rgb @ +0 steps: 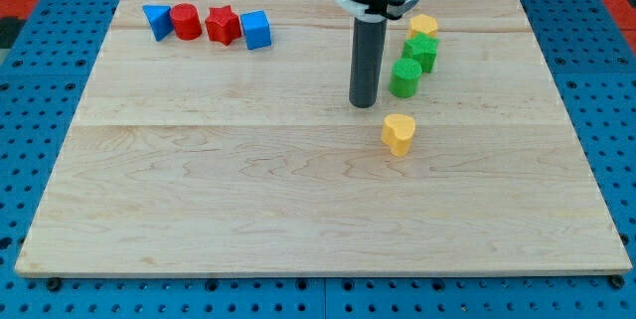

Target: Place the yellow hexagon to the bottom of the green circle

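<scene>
my tip bare rod, holding nothing, yellow hexagon up-right of it near board's top, green circle just right of tip, green star between circle and hexagon

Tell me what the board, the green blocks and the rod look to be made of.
Board: pale wood, matt, with visible grain and plank seams. Green circle and the green block above it: probably plastic, solid colour with a faintly ridged surface, perhaps printed. Rod: dark, smooth, likely metal or hard plastic; my tip sits just left of the green circle.
</scene>
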Motion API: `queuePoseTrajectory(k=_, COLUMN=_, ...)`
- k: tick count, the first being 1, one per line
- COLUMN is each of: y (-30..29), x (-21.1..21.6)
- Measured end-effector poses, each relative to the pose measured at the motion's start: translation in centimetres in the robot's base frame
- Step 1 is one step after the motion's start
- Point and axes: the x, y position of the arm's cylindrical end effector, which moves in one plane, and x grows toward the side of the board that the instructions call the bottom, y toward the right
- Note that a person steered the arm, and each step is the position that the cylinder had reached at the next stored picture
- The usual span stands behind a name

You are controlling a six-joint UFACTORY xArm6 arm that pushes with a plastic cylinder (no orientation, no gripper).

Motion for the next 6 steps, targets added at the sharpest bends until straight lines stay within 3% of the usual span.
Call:
queuePoseTrajectory(k=2, y=7.5, x=8.0)
queuePoseTrajectory(k=3, y=11.5, x=9.9)
queuePoseTrajectory(k=4, y=12.1, x=9.7)
queuePoseTrajectory(k=5, y=12.1, x=7.0)
queuePoseTrajectory(k=6, y=16.4, x=3.3)
